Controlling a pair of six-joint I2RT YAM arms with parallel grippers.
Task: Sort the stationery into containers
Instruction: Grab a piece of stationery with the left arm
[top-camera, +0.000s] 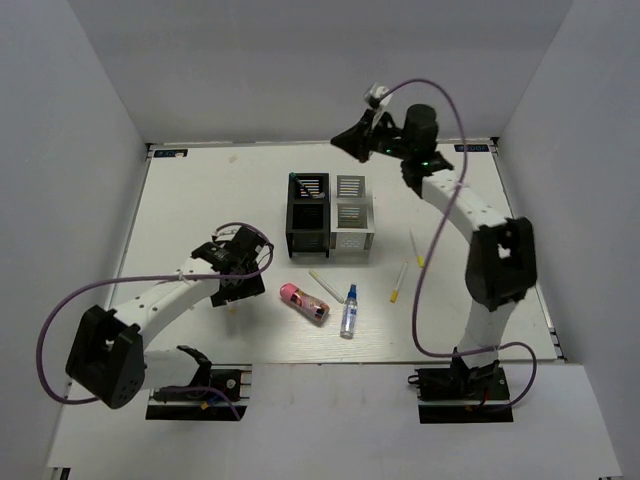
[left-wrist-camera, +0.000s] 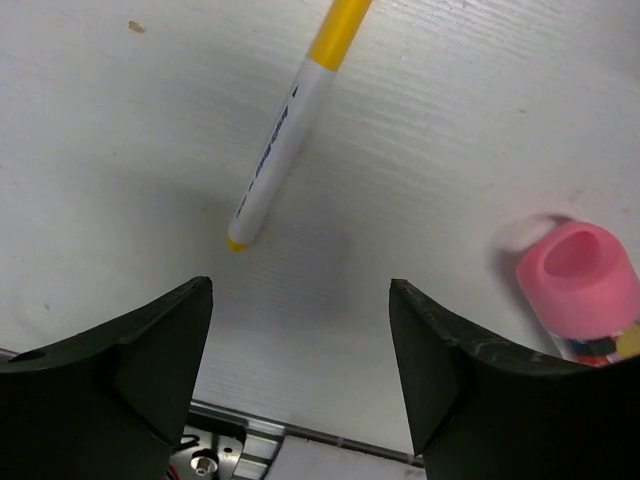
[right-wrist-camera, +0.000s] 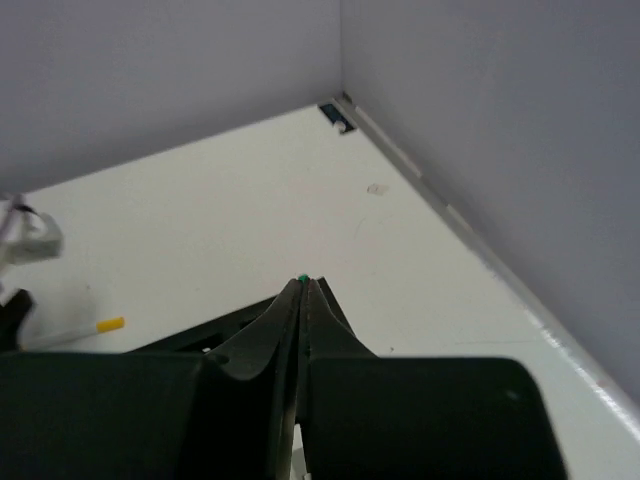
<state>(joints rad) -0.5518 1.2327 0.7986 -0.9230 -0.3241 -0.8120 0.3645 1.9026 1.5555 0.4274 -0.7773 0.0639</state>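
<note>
a: why is the left gripper (left-wrist-camera: 300, 292) hovering so low over the table (top-camera: 200, 200)?

b: its jaws are standing spread wide and are holding nothing. a white pen (left-wrist-camera: 280, 150) with a yellow cap is lying just ahead of the gap. i am thinking it is lining up to take this pen.

a: and the right gripper (right-wrist-camera: 303, 290)?

b: it is hanging high at the back, beyond the containers (top-camera: 340, 238), with its fingers pressed together. a tiny green point is showing at the tips, and i cannot tell if something is pinched there.

a: where is the other stationery lying?

b: the pink cylinder (left-wrist-camera: 580, 285) is lying near the pen, and the blue-capped bottle (top-camera: 349, 312) just beside the cylinder. two more pens (top-camera: 400, 283) are lying nearer to the right arm. a dark thin thing (top-camera: 293, 182) is sticking up from a black container.

a: is anything standing in the way?

b: the cylinder is near one jaw, so it is risking a nudge. the containers are standing tightly together, so i am expecting a drop from straight above.
</note>
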